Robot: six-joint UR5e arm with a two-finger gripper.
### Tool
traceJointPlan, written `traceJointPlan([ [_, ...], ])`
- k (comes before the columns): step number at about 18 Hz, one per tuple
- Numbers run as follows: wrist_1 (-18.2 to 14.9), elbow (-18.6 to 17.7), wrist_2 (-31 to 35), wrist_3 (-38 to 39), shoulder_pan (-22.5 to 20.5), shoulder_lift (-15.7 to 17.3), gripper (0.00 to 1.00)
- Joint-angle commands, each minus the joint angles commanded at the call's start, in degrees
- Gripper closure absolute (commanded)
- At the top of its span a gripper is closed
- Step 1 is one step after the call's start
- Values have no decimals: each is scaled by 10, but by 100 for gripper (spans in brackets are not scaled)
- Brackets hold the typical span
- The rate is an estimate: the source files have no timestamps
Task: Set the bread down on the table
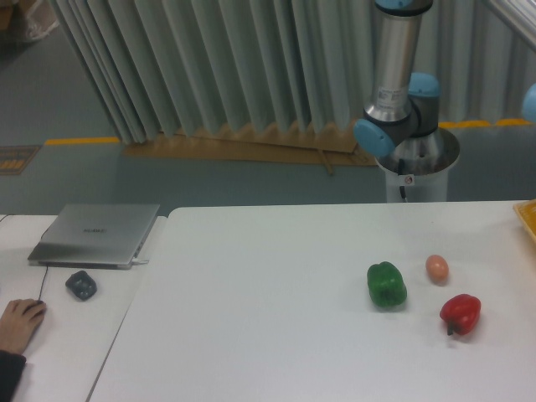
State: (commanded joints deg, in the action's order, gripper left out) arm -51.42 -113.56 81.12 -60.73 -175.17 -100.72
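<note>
Neither bread nor end effector shows; the table bears a green pepper and egg.

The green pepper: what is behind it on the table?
Behind the green pepper, to its right, the egg lies on the white table, apart from it. No bread is visible; nothing there is covered.

The table looks smooth and matt, the green pepper and red pepper glossy.
</note>
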Motion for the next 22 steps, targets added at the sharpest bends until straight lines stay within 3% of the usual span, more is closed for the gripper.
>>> traceJointPlan([
  [7, -4, 15, -2, 1, 4, -1, 79],
  [10, -11, 27, -1, -2, 4, 0, 79],
  [14, -107, 88, -4, 1, 4, 7, 79],
  [18, -201, 137, -45, 4, 14, 41, 79],
  [22, -208, 141, -87, 74, 44, 74, 79],
])
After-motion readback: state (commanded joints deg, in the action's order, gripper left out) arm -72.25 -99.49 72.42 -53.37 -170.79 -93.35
